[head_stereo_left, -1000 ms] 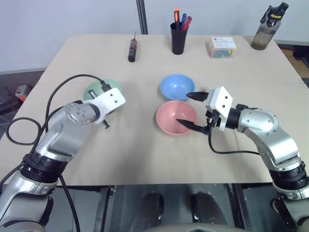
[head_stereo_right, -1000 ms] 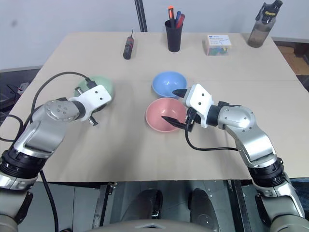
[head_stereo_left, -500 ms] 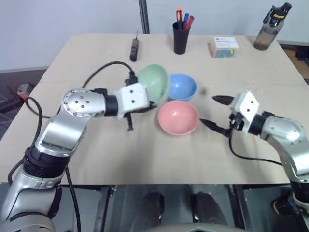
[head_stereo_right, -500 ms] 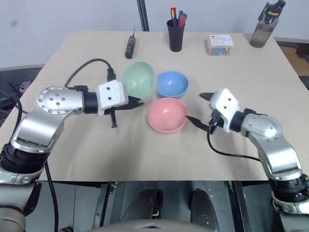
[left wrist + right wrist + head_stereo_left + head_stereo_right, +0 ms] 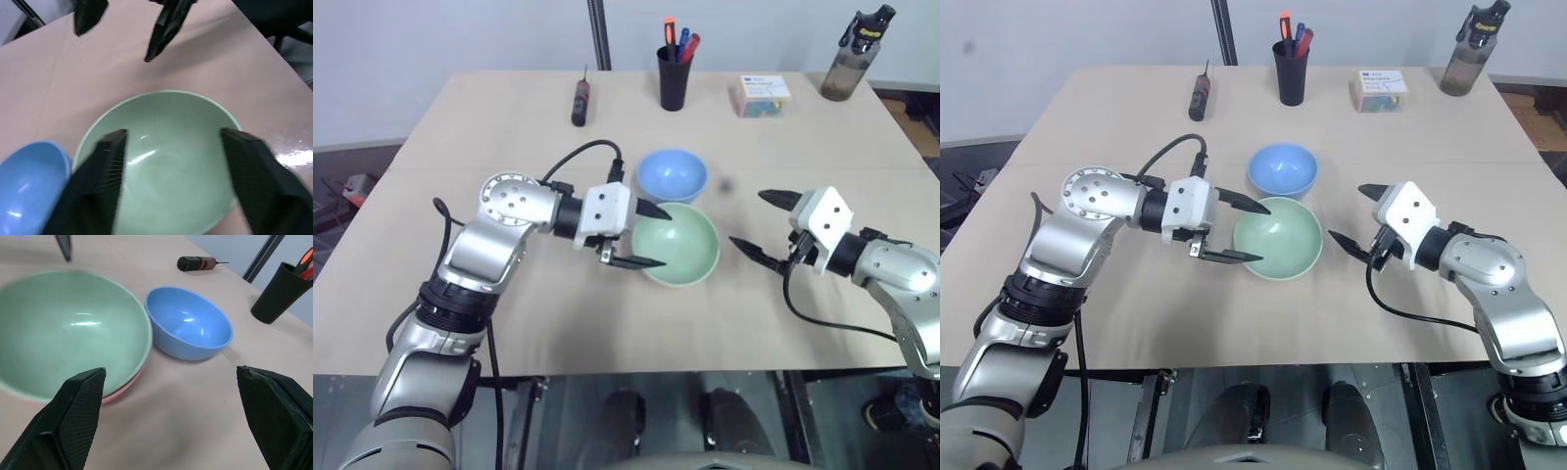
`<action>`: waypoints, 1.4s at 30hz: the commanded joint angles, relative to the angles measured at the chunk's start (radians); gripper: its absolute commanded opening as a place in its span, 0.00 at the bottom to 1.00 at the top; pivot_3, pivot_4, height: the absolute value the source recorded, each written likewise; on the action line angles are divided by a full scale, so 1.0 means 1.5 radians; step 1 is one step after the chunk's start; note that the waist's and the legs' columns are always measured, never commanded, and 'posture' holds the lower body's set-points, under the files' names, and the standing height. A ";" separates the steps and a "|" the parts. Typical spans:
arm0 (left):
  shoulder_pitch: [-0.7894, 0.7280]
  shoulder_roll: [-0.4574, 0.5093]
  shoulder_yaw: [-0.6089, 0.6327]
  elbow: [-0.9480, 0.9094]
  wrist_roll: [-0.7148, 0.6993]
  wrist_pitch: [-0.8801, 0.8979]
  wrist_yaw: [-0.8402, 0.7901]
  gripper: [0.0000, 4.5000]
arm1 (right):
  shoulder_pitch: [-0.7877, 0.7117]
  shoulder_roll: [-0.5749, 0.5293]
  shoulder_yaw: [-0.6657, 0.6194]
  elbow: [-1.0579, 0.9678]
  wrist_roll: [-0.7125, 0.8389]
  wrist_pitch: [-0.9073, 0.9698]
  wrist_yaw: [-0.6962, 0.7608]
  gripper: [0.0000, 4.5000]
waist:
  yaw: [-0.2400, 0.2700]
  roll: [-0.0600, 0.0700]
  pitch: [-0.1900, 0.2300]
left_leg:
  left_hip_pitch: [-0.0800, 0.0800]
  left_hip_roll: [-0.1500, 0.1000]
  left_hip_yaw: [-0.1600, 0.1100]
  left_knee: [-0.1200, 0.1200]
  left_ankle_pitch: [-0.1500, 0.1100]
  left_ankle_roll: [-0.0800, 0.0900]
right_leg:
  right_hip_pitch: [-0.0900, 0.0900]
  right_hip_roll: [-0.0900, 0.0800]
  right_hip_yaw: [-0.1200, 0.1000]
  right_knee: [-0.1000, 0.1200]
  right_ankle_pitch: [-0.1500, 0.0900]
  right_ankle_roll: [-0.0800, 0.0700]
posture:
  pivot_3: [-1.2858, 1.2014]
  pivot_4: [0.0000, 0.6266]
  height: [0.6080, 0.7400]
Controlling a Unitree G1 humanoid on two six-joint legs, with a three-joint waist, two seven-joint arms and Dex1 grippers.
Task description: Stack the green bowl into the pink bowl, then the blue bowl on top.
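1. The left arm is reaching in across the tabletop (image 5: 509, 323) from 9 o'clock, forearm running nearly level, wrist bent so the left claw (image 5: 651, 236) is pointing toward 3 o'clock.
2. That claw's two black fingers are standing wide apart, straddling the near rim of the green bowl (image 5: 677, 250) and, as far as the frames show, gripping nothing.
3. The green bowl is sitting nested inside the pink bowl (image 5: 122, 387), whose salmon rim is just peeking out beneath it in the right wrist view.
4. The blue bowl (image 5: 672, 176) is resting upright on the tabletop at 12 o'clock of the stack, just beside it.
5. The right arm is coming in from 4 o'clock, elbow bent, with the right claw (image 5: 759, 223) aimed toward 9 o'clock.
6. Its fingers are spread wide and empty, sitting near the stack at 3 o'clock, not touching it.
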 commanded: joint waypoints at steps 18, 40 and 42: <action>0.404 0.012 0.406 -0.239 -0.197 0.199 0.290 0.97 | -0.551 0.188 0.287 0.955 -0.394 -0.719 -0.036 1.00 | -0.027 0.000 0.001 | 0.000 0.001 0.000 -0.002 0.000 -0.001 | -0.001 -0.001 0.000 -0.001 0.000 0.000 | 0.52 0.24 1.00; 0.422 0.007 0.388 -0.260 -0.206 0.194 0.357 0.99 | -0.596 0.150 0.215 0.958 -0.327 -0.760 0.078 0.14 | -0.032 0.001 0.001 | 0.000 0.001 -0.001 -0.002 0.001 -0.002 | -0.001 -0.001 0.000 -0.001 0.000 0.000 | 0.52 0.24 1.00; 0.409 0.006 0.378 -0.242 -0.200 0.186 0.355 0.99 | -0.555 0.135 0.186 0.860 -0.256 -0.698 0.143 0.14 | -0.031 0.001 0.001 | 0.000 0.001 -0.001 -0.003 0.001 -0.002 | -0.001 -0.001 0.000 -0.001 0.000 0.000 | 0.52 0.24 1.00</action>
